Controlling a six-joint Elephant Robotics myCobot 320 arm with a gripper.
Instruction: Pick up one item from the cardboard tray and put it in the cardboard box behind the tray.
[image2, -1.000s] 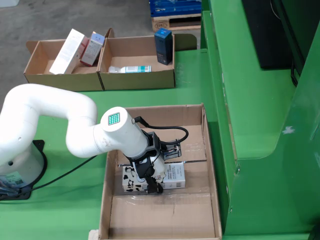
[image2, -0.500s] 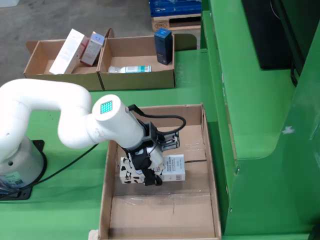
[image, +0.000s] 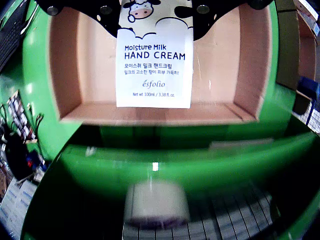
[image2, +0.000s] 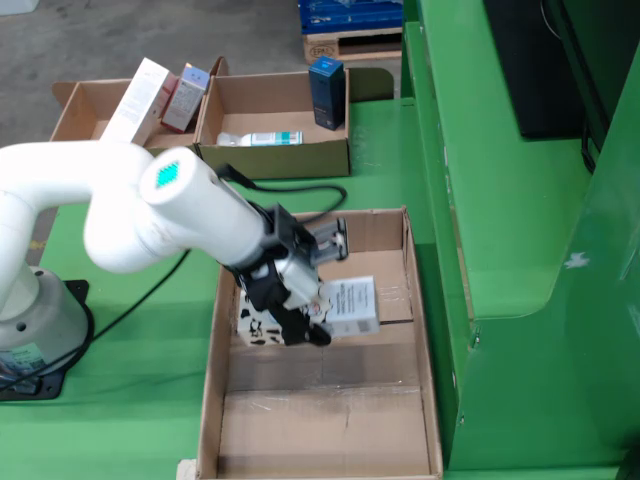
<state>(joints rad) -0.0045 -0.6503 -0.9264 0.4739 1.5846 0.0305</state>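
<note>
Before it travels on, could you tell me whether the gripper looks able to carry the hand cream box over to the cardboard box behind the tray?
Probably yes: the gripper holds the hand cream box above the tray, and nothing stands before the cardboard box.

A green counter (image2: 380, 150) carries everything in the fixed view. A raised green housing (image2: 500, 200) runs along its right edge. Beyond the far edge lies grey concrete floor (image2: 120, 30), where a wooden pallet (image2: 350, 45) holds blue packs (image2: 350, 14). A black cable (image2: 130, 310) trails across the counter's left part towards a black base plate (image2: 40, 370) at the left edge.
</note>
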